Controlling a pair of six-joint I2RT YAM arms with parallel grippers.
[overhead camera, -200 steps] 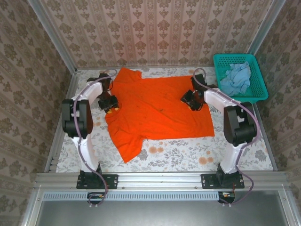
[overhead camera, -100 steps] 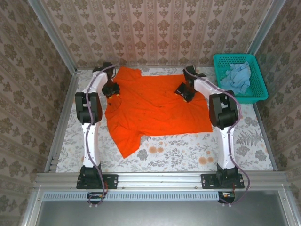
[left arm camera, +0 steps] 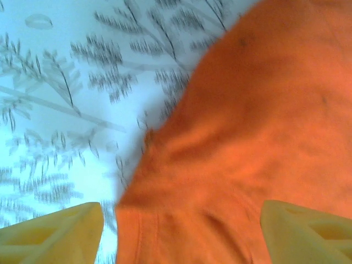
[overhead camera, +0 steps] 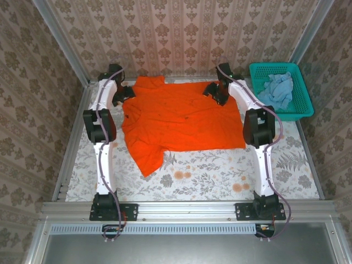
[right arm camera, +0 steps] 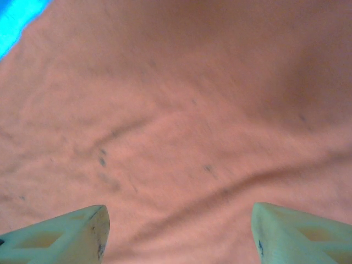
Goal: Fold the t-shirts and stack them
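light: bright, even | shadows: soft | wrist views: blurred, colour-cast

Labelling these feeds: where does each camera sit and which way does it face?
Top external: above and behind the bases, looking down at the table; left arm and right arm show.
Left wrist: on the left arm, facing down at the orange t-shirt; left gripper open.
Right wrist: on the right arm, facing down; right gripper open.
All share the orange t-shirt.
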